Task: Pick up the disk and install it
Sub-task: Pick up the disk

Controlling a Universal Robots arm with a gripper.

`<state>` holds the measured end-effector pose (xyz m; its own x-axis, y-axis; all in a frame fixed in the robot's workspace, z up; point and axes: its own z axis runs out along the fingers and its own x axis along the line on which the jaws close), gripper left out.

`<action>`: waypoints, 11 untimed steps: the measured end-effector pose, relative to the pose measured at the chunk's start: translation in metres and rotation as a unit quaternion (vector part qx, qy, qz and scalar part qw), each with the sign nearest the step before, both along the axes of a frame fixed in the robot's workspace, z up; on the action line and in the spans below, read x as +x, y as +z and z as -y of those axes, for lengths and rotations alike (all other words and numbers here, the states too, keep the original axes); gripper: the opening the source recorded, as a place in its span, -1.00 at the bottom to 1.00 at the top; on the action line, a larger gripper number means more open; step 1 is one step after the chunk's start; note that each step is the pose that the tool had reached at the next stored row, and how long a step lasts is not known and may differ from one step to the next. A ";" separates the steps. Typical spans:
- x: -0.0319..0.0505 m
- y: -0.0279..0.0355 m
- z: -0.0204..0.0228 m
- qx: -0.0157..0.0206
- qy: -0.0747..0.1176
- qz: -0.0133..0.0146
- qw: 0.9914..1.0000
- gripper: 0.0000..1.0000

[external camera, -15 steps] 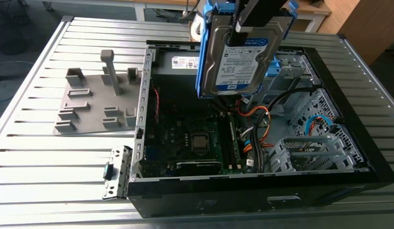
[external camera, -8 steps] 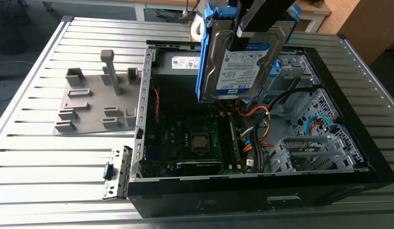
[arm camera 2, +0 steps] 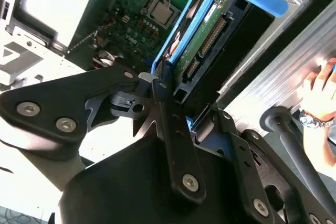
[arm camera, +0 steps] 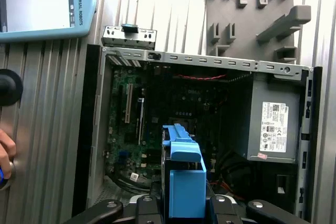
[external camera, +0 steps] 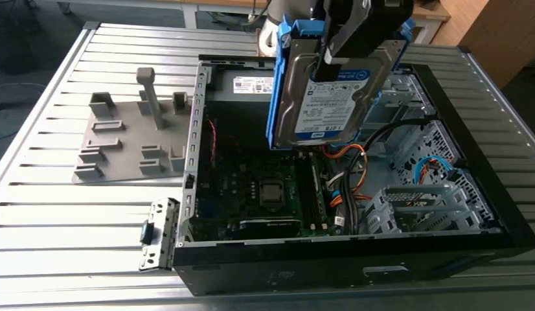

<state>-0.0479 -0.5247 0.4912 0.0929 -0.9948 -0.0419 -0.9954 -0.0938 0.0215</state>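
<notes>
The black gripper point(external camera: 335, 65) is clamped shut on the disk point(external camera: 324, 97), its fingers point(arm camera 2: 164, 103) pressing on the drive's two broad sides near one end; in the first wrist view the fingers sit on either side of the blue carrier point(arm camera: 184, 179). The disk hangs upright in the air, clear of every surface. In the exterior view its white-and-blue label faces the camera and the blue rails run along its long edges. In the second wrist view its green circuit-board underside point(arm camera 2: 206, 35) shows. Below it lies the open computer case point(external camera: 195, 129) on its side. The green motherboard point(external camera: 250, 188) and its square processor socket point(external camera: 272, 192) are exposed directly under the drive. Orange cables point(external camera: 350, 155) curl just beside the disk's lower end, and a perforated metal drive cage point(external camera: 414, 207) sits toward the exterior view's right. The grey power supply point(arm camera: 273, 124) with a white sticker fills one corner of the case. Outside the case, on the slatted metal table point(external camera: 68, 227), a grey slotted fixture plate point(external camera: 129, 142) stands on the exterior view's left. A person's hand point(arm camera 2: 323, 90) wearing a wristwatch point(arm camera 2: 312, 120) rests at the table's edge, and a teach pendant point(arm camera: 42, 3) lies nearby.
</notes>
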 end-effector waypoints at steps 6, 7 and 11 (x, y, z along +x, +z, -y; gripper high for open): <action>0.0000 -0.0012 0.0105 0.008 -0.002 0.000 1.000 -0.27; 0.0000 -0.0014 0.0120 0.010 -0.003 0.000 1.000 -0.27; 0.0000 -0.0023 0.0193 0.015 -0.004 0.000 1.000 -0.27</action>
<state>-0.0479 -0.5441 0.4889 0.0854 -0.9937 -0.0721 -0.9960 -0.0869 0.0187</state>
